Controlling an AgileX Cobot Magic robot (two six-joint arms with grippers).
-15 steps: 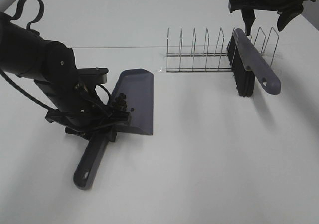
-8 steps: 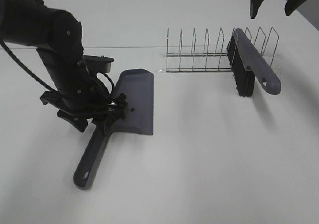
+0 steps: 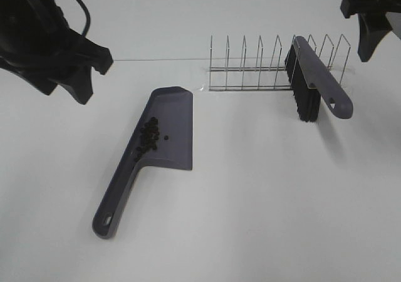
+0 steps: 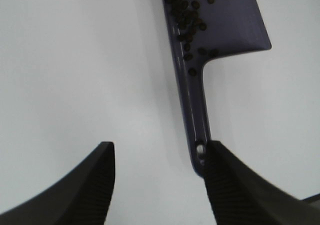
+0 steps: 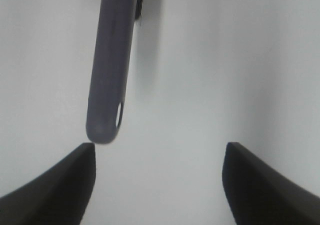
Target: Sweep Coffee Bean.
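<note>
The coffee beans [image 3: 149, 141] lie in a loose dark cluster inside the grey dustpan [image 3: 164, 128], close to where its handle starts. The dustpan rests flat on the white table [image 3: 263, 194]. My left gripper [image 3: 59, 84] hangs open, high above and to the left of the pan, holding nothing. In the left wrist view the beans [image 4: 187, 15] and the dustpan handle [image 4: 193, 110] sit far below the open gripper [image 4: 160, 185]. The grey brush [image 3: 316, 81] leans against the wire rack [image 3: 250, 66]. My right gripper [image 3: 383, 31] is open above and to the right of the brush, whose handle [image 5: 110, 60] shows beyond the open gripper [image 5: 160, 185].
The wire rack stands at the back centre with several upright loops, and the brush's black bristles [image 3: 304, 97] rest against its right end. A seam in the table runs behind the rack.
My left arm has lifted off the dustpan and moved up and left, uncovering the beans in the pan. The right gripper has drifted right, away from the brush.
</note>
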